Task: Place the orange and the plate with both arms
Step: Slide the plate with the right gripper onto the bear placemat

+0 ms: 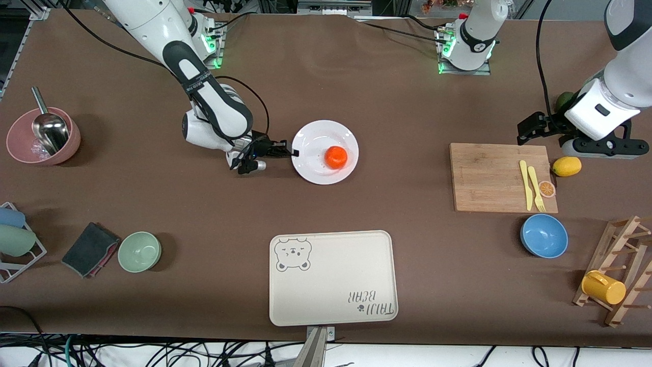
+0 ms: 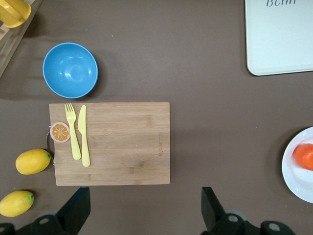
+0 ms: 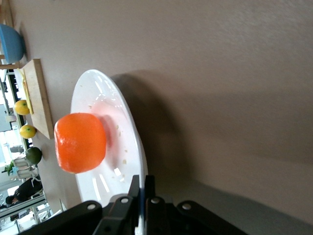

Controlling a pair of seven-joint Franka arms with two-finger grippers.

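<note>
The white plate (image 1: 316, 137) lies in the middle of the table with the glossy orange (image 1: 336, 157) on it. My right gripper (image 1: 293, 152) is shut on the plate's rim at the side toward the right arm's end. In the right wrist view the right gripper (image 3: 142, 183) pinches the thin rim of the plate (image 3: 93, 93), and the orange (image 3: 80, 142) sits just past the fingers. My left gripper (image 1: 524, 131) hangs open over the bare table beside the cutting board. The left wrist view shows the left gripper (image 2: 145, 196) holding nothing.
A wooden cutting board (image 1: 496, 177) carries a yellow fork and knife (image 1: 532, 187). A lemon (image 1: 566, 166) and a blue bowl (image 1: 544, 235) lie near it. The bear-printed tray (image 1: 332, 278) lies nearer the camera than the plate. A green bowl (image 1: 139, 251) and a pink bowl (image 1: 43, 136) stand toward the right arm's end.
</note>
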